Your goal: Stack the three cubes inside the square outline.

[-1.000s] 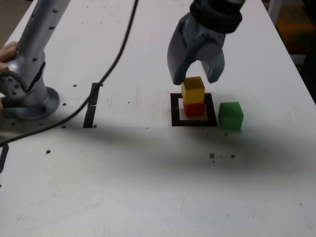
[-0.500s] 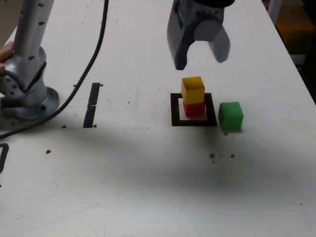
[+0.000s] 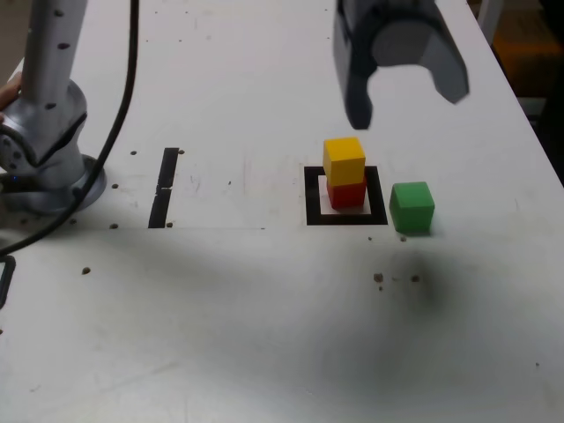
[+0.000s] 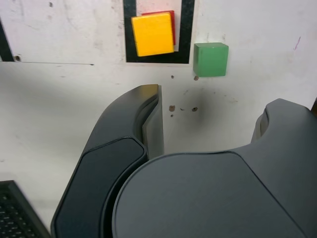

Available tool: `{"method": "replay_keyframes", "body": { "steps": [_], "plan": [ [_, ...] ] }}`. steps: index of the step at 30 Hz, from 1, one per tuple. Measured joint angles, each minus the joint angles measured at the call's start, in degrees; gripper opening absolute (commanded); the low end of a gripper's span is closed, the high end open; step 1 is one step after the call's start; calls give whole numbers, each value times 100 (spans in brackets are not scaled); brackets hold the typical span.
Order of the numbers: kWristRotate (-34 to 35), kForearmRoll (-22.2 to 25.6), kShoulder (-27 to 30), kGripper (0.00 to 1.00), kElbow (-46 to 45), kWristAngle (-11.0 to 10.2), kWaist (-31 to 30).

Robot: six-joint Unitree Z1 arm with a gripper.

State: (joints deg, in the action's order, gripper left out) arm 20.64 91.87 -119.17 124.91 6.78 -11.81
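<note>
My gripper (image 3: 407, 104) hangs open and empty, high over the table. I see the yellow cube (image 3: 344, 159) sitting on the red cube (image 3: 347, 193) inside the square outline (image 3: 312, 198), below it. The green cube (image 3: 411, 206) rests just outside, on the exterior view's right.

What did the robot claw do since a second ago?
The gripper lifted away from the yellow cube and moved toward the exterior view's right, open and empty. The yellow cube stays on the red cube in the square outline; the green cube hasn't moved.
</note>
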Motion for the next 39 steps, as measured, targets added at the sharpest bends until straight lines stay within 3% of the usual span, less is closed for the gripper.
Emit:
{"method": "replay_keyframes", "body": {
  "steps": [8,23,39],
  "plan": [
    [-88,-9,-681,76,558,200,-116],
    [-93,-13,-1277,76,466,674,93],
    [-379,-48,-1773,76,495,746,515]
  ]
}}
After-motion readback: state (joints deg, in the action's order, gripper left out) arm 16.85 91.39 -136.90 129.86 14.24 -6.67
